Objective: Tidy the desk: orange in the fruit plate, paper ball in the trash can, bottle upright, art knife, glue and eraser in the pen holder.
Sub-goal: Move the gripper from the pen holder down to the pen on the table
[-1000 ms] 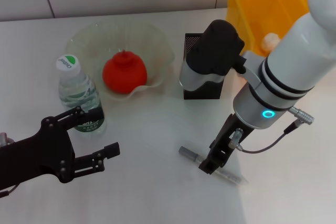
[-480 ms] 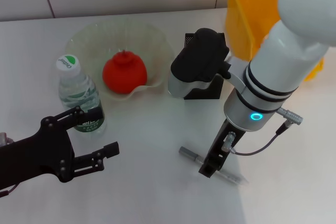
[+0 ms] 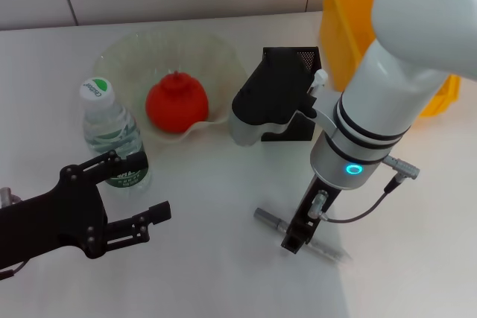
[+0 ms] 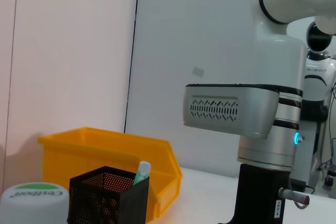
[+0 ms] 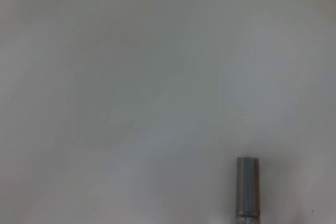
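Observation:
The orange (image 3: 176, 103) lies in the fruit plate (image 3: 223, 53). The bottle (image 3: 112, 135) stands upright to its left, and its cap shows in the left wrist view (image 4: 34, 208). The pen holder (image 3: 292, 61) stands behind my right arm, with a white-green stick (image 4: 140, 171) poking out of it. The grey art knife (image 3: 268, 219) lies flat on the table, and its end shows in the right wrist view (image 5: 247, 187). My right gripper (image 3: 296, 237) is down on the knife's middle. My left gripper (image 3: 134, 195) is open and empty, in front of the bottle. The paper ball and the eraser are hidden.
The trash can (image 3: 350, 13) stands at the back right, half hidden by my right arm, and also shows in the left wrist view (image 4: 100, 153). My right forearm (image 3: 268, 106) hangs over the pen holder's front. White table (image 3: 209, 273) lies between the two grippers.
My right arm's elbow and forearm have swung left, covering more of the trash can and pen holder. Its gripper stays on the knife. The left arm has not moved.

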Robot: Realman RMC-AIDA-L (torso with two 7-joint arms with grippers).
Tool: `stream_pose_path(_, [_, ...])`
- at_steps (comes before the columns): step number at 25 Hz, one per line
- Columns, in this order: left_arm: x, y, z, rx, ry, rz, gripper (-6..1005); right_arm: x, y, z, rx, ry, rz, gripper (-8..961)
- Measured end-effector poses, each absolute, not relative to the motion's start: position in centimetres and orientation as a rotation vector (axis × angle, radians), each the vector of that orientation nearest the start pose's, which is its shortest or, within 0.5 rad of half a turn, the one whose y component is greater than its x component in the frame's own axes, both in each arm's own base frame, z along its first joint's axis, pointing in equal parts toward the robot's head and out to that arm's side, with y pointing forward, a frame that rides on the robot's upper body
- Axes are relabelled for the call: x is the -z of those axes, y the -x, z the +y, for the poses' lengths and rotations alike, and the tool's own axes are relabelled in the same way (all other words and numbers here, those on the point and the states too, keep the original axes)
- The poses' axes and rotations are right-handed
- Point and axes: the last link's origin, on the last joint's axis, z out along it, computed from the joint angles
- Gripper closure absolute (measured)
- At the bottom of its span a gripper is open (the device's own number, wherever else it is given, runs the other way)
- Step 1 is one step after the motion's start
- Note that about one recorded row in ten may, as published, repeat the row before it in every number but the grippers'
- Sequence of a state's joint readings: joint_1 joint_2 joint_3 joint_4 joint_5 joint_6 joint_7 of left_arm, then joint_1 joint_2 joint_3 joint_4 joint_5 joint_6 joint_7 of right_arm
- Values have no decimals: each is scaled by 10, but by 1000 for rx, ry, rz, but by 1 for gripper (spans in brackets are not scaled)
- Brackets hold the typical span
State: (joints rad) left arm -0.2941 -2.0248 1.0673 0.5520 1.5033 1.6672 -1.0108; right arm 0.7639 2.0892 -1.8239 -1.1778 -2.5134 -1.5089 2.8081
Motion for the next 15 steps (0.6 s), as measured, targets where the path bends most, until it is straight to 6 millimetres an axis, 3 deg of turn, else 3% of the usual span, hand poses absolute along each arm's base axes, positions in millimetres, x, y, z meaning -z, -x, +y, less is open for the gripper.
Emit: stream_pose_path(15, [7,282,258,1001,2679,-343,184,91,-145,319,878,2716,799,456])
